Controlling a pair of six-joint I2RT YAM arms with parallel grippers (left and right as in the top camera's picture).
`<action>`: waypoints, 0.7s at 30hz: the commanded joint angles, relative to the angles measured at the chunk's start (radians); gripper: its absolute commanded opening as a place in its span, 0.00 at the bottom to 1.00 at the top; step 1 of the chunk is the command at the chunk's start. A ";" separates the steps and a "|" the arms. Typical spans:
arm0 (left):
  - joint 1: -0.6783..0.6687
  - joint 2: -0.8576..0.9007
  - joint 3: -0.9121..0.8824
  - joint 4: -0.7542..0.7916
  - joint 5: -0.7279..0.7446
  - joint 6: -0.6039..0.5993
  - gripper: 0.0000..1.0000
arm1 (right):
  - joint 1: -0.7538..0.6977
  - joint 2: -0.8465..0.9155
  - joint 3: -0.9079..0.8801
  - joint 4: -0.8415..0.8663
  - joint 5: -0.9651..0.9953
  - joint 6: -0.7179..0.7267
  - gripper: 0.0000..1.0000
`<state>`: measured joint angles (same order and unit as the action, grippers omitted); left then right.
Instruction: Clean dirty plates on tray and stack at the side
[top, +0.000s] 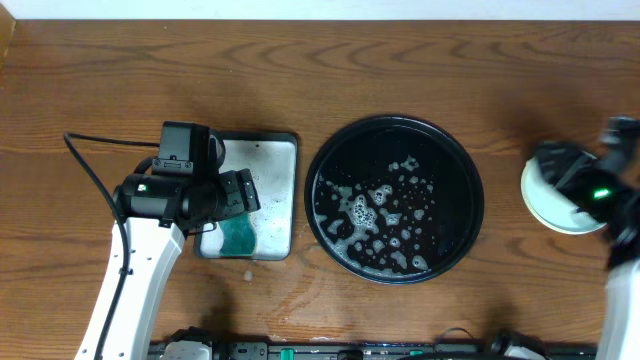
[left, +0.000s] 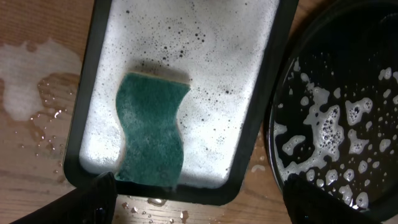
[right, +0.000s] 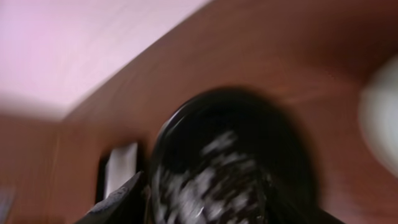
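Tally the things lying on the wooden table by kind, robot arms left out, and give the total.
Large round glossy black trays: 1
Small grey rectangular black-rimmed trays: 1
Green wavy sponges: 1
Pale round plates: 1 in view, partly covered; any beneath it cannot be told
Total: 4 in view

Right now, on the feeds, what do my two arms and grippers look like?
Left arm: white lower link, black joint housings, a thin black cable looping from it. Left gripper: black and blocky. Right arm: white link, black wrist with a lit green indicator. Right gripper: black, but motion-blurred. No lettering is legible.
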<state>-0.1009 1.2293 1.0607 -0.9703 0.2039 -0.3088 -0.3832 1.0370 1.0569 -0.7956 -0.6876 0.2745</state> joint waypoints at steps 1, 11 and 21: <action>0.003 0.000 0.021 -0.005 -0.003 0.012 0.86 | 0.215 -0.141 0.013 -0.048 -0.020 -0.127 0.77; 0.003 0.000 0.021 -0.004 -0.003 0.013 0.86 | 0.501 -0.340 0.013 -0.148 0.010 -0.100 0.99; 0.004 0.000 0.021 -0.004 -0.003 0.013 0.86 | 0.517 -0.438 -0.045 -0.086 0.298 -0.452 0.99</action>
<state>-0.1009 1.2293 1.0607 -0.9703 0.2039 -0.3092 0.1196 0.6628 1.0561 -0.9207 -0.5983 -0.0490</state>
